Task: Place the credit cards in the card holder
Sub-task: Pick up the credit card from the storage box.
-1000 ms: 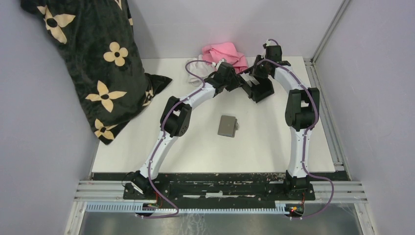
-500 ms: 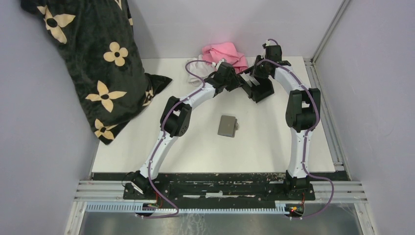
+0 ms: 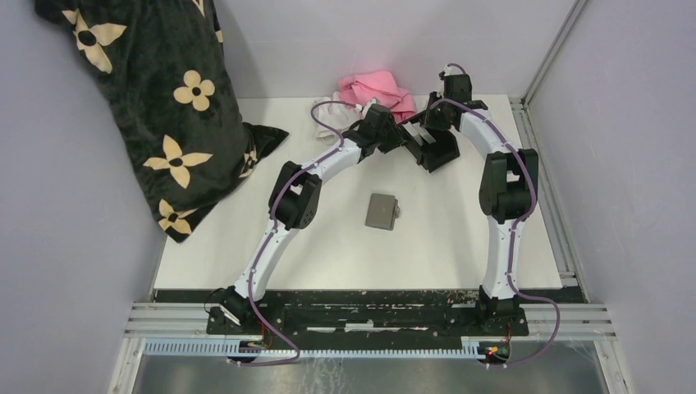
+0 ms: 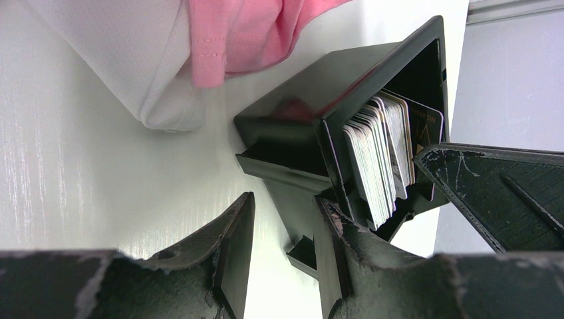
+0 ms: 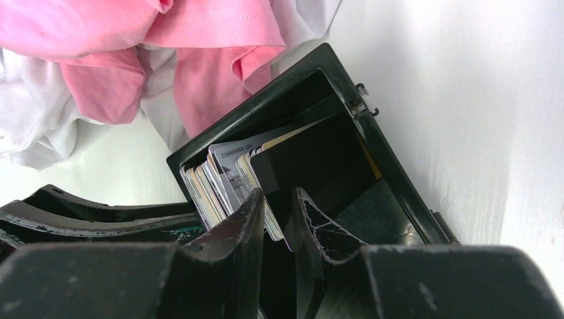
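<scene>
Up close, the only legible print sits on the credit cards [image 4: 372, 166]: a pale grey card [image 5: 239, 151] carries a line beginning "NO", followed by digits too small to trust, and a matt dark card [image 4: 425, 126] at the end of the stack shows orange letters ending "ON". These thin, flat plastic rectangles stand on edge, packed side by side, inside the card holder [image 4: 346, 73], a rigid glossy black plastic box with slanted walls and an open top. It lies at the far middle of the smooth white surface [image 5: 465, 100], just beside a rumpled pink cloth [image 5: 100, 40] and a soft white cloth [image 4: 113, 53]. The scuffed black left claw [image 4: 284, 203] stands partly parted astride a lower wall of the holder, one finger against the plastic and a sliver of white showing at the other; whether it pinches, I cannot tell. The right claw [image 5: 279, 196] has its fingers nearly together over the cards' top edges, with the dark card's edge running into the gap; a true grip cannot be told. Well apart, nearer the arm bases, lies a flat grey folding wallet [image 3: 382, 211]. A black plush cushion with cream flowers [image 3: 156, 98] leans at the left wall.
</scene>
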